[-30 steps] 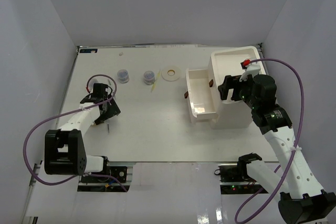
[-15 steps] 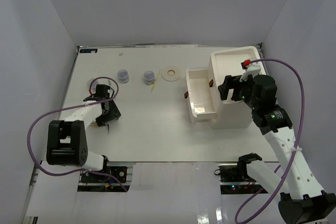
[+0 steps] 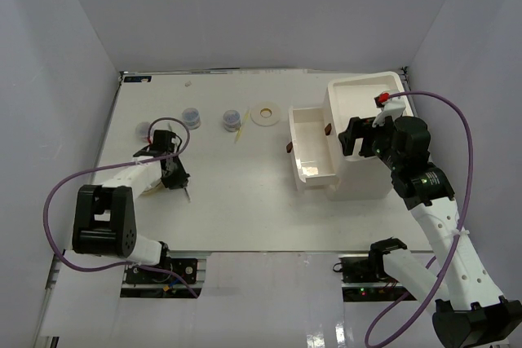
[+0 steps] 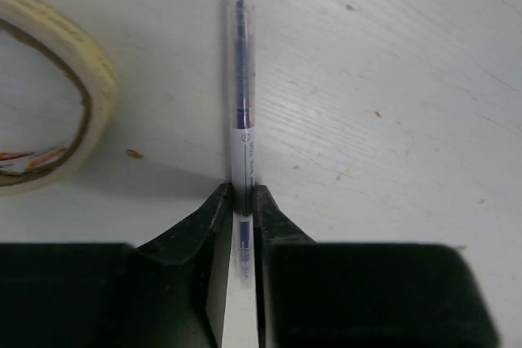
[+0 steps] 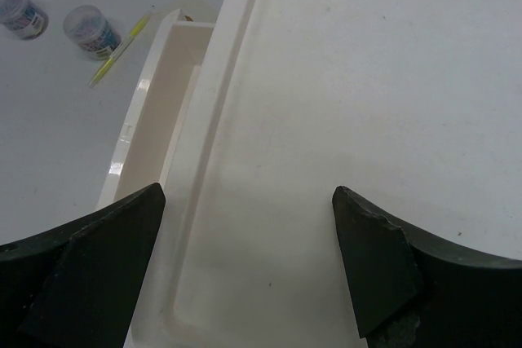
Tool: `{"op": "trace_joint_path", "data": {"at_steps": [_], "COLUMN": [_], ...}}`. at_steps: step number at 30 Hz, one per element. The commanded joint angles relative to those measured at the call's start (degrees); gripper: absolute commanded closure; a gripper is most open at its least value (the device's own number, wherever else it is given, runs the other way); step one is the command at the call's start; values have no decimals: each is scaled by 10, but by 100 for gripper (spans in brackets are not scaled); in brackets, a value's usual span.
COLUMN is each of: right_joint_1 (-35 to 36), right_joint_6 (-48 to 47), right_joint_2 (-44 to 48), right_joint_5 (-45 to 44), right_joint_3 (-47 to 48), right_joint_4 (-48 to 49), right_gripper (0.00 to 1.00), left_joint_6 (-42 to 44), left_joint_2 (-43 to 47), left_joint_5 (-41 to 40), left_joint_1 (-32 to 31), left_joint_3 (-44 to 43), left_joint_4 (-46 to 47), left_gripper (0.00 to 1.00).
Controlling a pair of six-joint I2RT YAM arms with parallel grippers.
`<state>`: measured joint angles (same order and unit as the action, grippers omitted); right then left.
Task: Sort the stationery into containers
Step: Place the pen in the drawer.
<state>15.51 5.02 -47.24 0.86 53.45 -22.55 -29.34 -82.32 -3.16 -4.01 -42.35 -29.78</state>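
Left gripper (image 4: 242, 201): jaws are clamped on a clear pen (image 4: 243, 120) with a dark blue refill, gripped at one end. The rest of the barrel is seen sticking straight out past the jaws over the table (image 3: 245, 193). Whether the pen is lifted off the surface cannot be told.
A cream tape loop (image 4: 99, 91) is seen just left of the pen in the wrist view, apart from it.
All of this is located at the near left of the table.

Right gripper (image 5: 249, 193): jaws are spread wide with nothing between them, held over the shallow top tray of the white organiser (image 5: 367, 79). The organiser is placed at the right of the table. One drawer (image 5: 163, 103) is pulled out to the left, and its brown handle (image 3: 289, 148) is visible at the left end.

On the far middle of the table:
- Two jars (image 3: 191, 116) (image 3: 232, 119) with bluish contents are set side by side, apart.
- A third jar (image 3: 143, 129) is seen further left, just far of the left gripper.
- A yellow pen (image 3: 240, 132) is laid at a slant just beside the right-hand jar.
- A flat tape ring (image 3: 266, 113) is laid between that jar and the drawer.
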Motion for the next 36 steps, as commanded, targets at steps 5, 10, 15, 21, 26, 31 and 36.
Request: {"op": "trace_joint_path", "data": {"at_steps": [5, 10, 15, 21, 26, 31, 36], "right_joint_1": [3, 3, 3, 3, 3, 3, 3], "right_joint_6": [4, 4, 4, 4, 5, 3, 1], "right_joint_2": [7, 8, 10, 12, 16, 22, 27], "right_joint_5": [7, 6, 5, 3, 0, -6, -6], "right_joint_3": [-4, -4, -5, -5, -5, -8, -12], "right_joint_4": [16, 16, 15, 15, 15, 14, 14], "right_gripper": [10, 10, 10, 10, 10, 10, 10], "left_joint_6": [-54, -112, -173, -233, -258, -269, -258], "left_joint_2": [23, 48, 35, -47, -152, -216, -217], "left_joint_5": [86, 129, 168, 180, 177, 173, 151], "left_joint_1": [-76, -149, -228, -314, -357, -384, -385], "left_joint_3": [-7, -71, -175, -295, -391, -461, -463], "left_joint_4": [2, 12, 67, 143, 169, 174, 158], "left_gripper": [89, 93, 93, 93, 89, 77, 50]}}
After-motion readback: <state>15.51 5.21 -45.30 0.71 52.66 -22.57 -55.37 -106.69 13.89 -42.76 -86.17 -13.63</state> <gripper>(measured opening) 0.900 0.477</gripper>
